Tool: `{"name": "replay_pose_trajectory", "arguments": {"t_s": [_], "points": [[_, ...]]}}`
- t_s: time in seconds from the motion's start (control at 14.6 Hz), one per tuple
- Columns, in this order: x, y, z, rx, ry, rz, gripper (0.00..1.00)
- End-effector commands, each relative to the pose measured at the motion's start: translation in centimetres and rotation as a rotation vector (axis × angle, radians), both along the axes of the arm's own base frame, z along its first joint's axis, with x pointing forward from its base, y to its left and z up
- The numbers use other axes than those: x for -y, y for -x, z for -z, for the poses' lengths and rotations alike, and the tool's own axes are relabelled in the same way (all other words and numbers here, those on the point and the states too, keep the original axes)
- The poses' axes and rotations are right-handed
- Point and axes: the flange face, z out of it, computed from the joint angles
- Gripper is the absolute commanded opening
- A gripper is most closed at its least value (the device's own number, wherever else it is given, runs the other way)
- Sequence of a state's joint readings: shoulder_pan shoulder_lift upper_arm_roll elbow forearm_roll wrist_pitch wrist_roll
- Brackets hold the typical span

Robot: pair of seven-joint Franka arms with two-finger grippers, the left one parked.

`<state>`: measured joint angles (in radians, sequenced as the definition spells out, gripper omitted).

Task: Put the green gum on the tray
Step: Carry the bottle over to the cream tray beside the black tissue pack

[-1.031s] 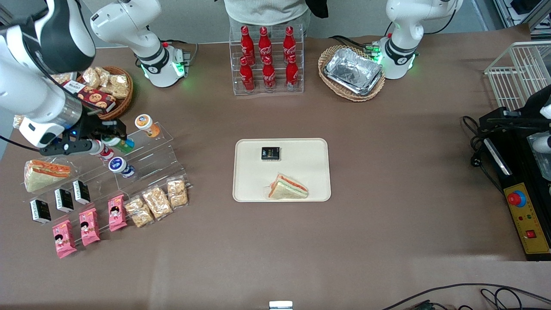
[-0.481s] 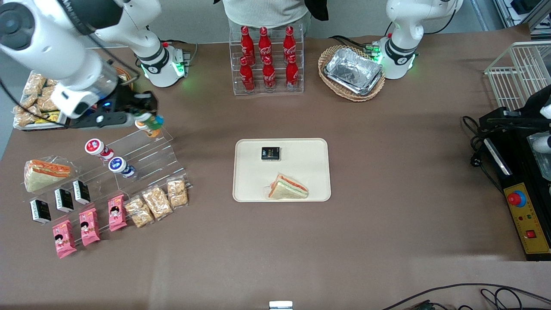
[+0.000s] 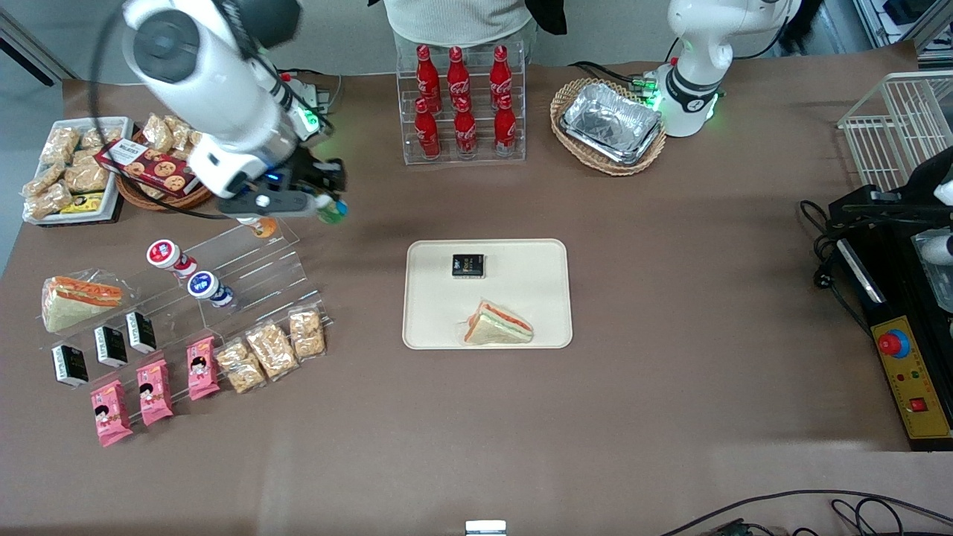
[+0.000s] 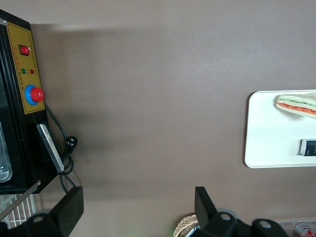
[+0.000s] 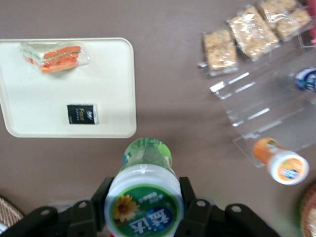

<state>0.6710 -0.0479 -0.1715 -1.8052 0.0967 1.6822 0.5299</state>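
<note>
My right gripper (image 3: 324, 206) is shut on the green gum (image 3: 331, 211), a small green bottle with a white lid bearing a green-and-yellow label (image 5: 144, 202). It holds the bottle in the air above the brown table, between the clear acrylic stand (image 3: 253, 272) and the cream tray (image 3: 428, 327), farther from the front camera than the tray. The fingers (image 5: 189, 190) press the lid from both sides. The tray (image 5: 118, 89) holds a wrapped sandwich (image 3: 497, 325) and a small black packet (image 3: 467, 265).
Orange (image 3: 257, 225), red (image 3: 165, 255) and blue (image 3: 207, 286) gum bottles lie on the acrylic stand. Snack bags (image 3: 272, 348), pink packets (image 3: 153, 391), black packets (image 3: 108, 346) and a sandwich (image 3: 78, 298) lie nearer the camera. A cola bottle rack (image 3: 461, 104) and a foil tray in a basket (image 3: 610, 123) stand farther back.
My gripper has lifted the green gum off the acrylic stand and carried it sideways toward the tray and toward the working arm's end of the table.
</note>
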Motion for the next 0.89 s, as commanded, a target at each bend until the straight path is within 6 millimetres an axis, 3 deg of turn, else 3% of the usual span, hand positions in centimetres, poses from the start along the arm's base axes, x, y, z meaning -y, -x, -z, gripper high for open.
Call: {"name": "replay_pose_trajectory", "arguments": {"t_s": [0.0,0.21,0.55,0.82], "points": [[-4.1,-0.9,4.2,0.014,-0.004,0.034,0.00],[-6.9,-0.7,8.3,0.016,0.012,0.043,0.00],[-8.0,0.7,15.2,0.048,0.011,0.048,0.00],[-9.4,2.6,21.9,0.073,0.015,0.055,0.00]]}}
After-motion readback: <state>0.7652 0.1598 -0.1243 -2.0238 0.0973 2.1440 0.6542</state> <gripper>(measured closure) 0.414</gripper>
